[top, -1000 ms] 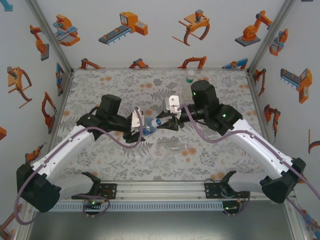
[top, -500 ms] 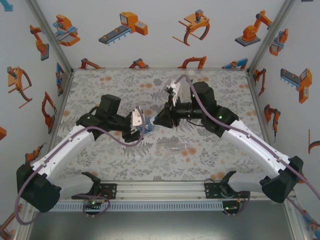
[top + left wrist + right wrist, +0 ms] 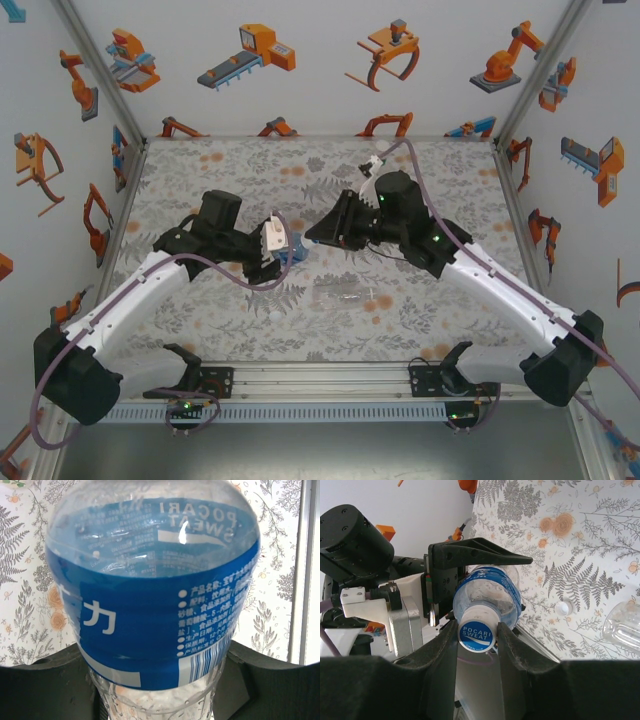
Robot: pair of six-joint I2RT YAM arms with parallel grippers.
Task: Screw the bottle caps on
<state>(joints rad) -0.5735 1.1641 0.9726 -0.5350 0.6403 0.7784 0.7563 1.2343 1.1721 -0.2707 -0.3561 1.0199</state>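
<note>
**Both grippers on the Pocari bottle, mid-mat**

Nearest: loose cap (image 3: 275, 313), white, on the mat (image 3: 200, 170); clear bottle (image 3: 345, 295) on its side just beyond. Further out, left gripper (image 3: 281, 250) clamps the blue-label bottle (image 3: 155, 605) by its body, neck toward the right gripper (image 3: 476, 630), which is pinched on its cap (image 3: 476, 636). From the top the gripper bodies mask that contact; right wrist has fingers (image 3: 437, 660) touching both cap sides. Cap face reads "POCARI SWEAT"; left wrist gets the same words mirrored through the label, plus Chinese print.
</note>
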